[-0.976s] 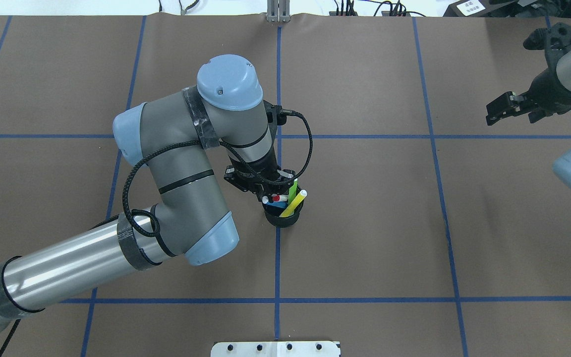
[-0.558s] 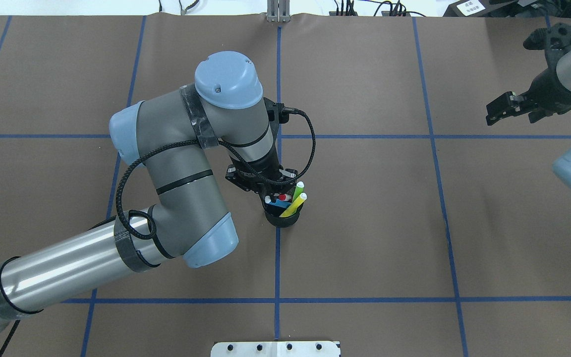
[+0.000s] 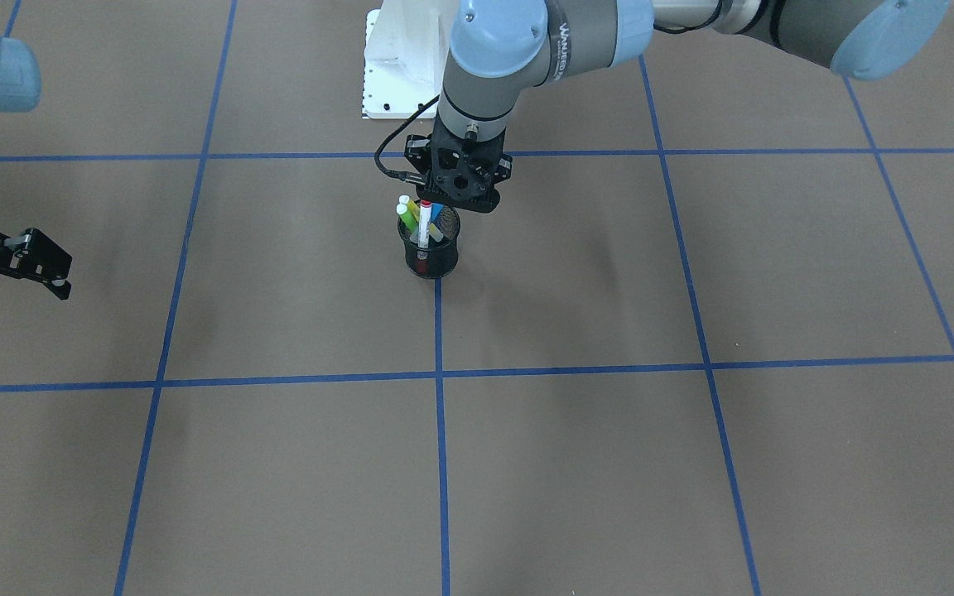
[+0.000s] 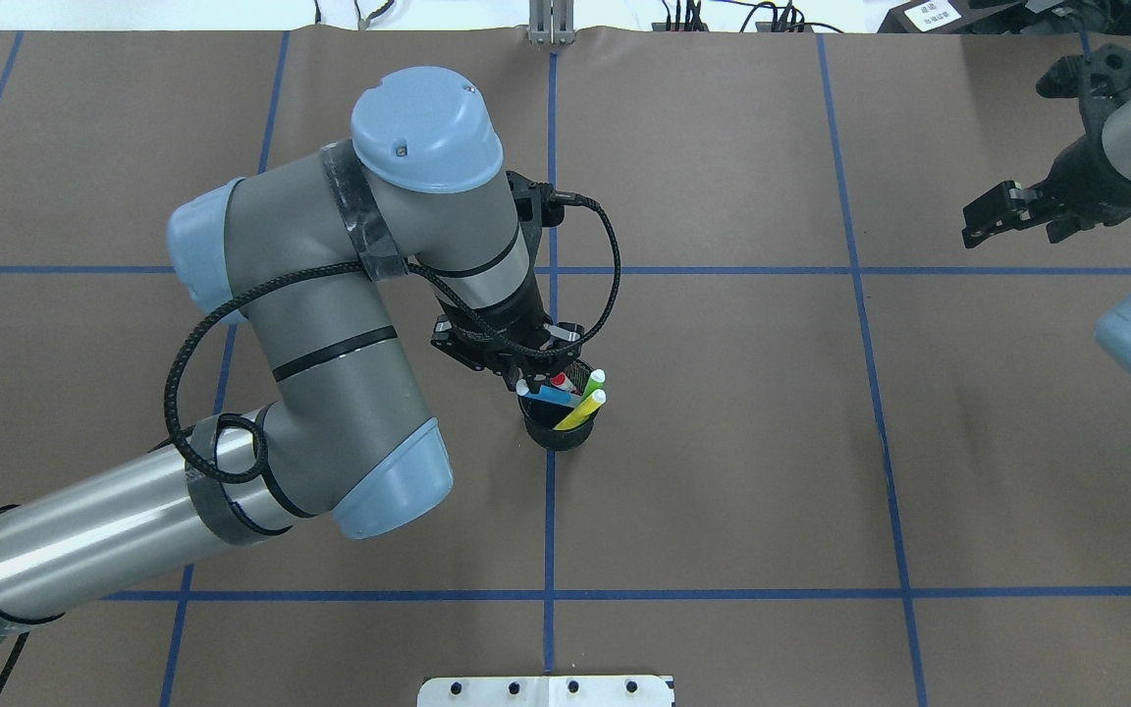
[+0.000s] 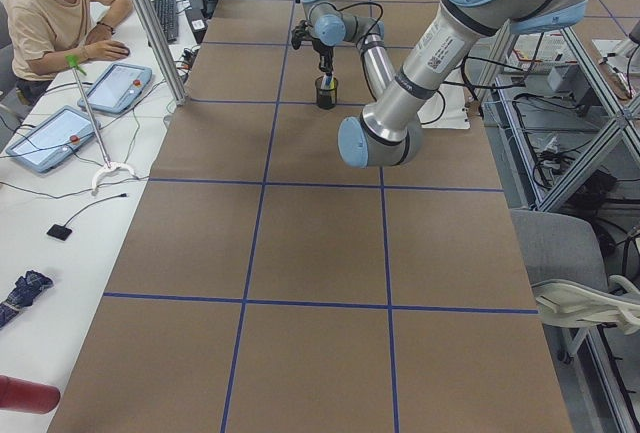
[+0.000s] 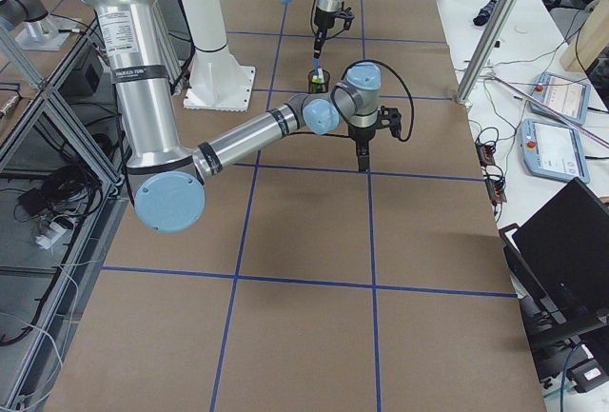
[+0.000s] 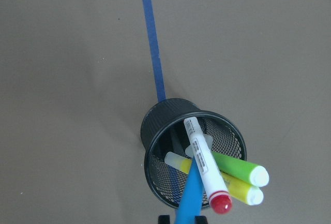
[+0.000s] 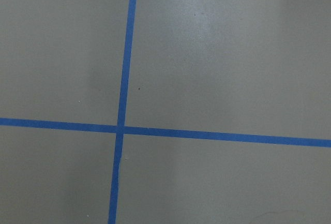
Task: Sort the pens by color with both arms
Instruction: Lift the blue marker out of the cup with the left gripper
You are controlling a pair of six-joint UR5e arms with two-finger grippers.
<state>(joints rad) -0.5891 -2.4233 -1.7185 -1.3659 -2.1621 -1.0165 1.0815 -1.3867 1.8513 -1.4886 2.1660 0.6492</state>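
Rising off the cup [image 7: 155, 131], the left arm [image 4: 330, 324] now sits higher than a second ago. Its elbow cap looms larger in the overhead view.

The jaws read as clamped on the upper end of the blue pen [image 7: 189, 203]. In the wrist view the barrel runs straight out of the bottom of frame, where the jaws sit. The pads themselves are out of shot, so this is inferred, not seen outright. The overhead view now shows far more blue barrel than before. The pen is slanted, and its lower end is still inside the cup rim.

The other three pens remain in the cup:
- The white pen with red ends [image 7: 204, 164] leans across the blue barrel and appears to touch it.
- The green pen [image 7: 240, 168] and the yellow pen [image 7: 235, 188] lie side by side against the rim. The green one sits a little differently than a second ago.

The right arm [image 4: 1125, 147] is unchanged. It is parked well apart over bare table [image 4: 723, 442], with its jaws apart and holding nothing.

Meaning for the task: the first extraction is underway but not finished, and no pen is laid out or sorted yet.

Risk, as judged: the red-ended pen rests on the blue one and may be dragged or tipped as the blue one clears. The mesh cup looks light and could shift with it.
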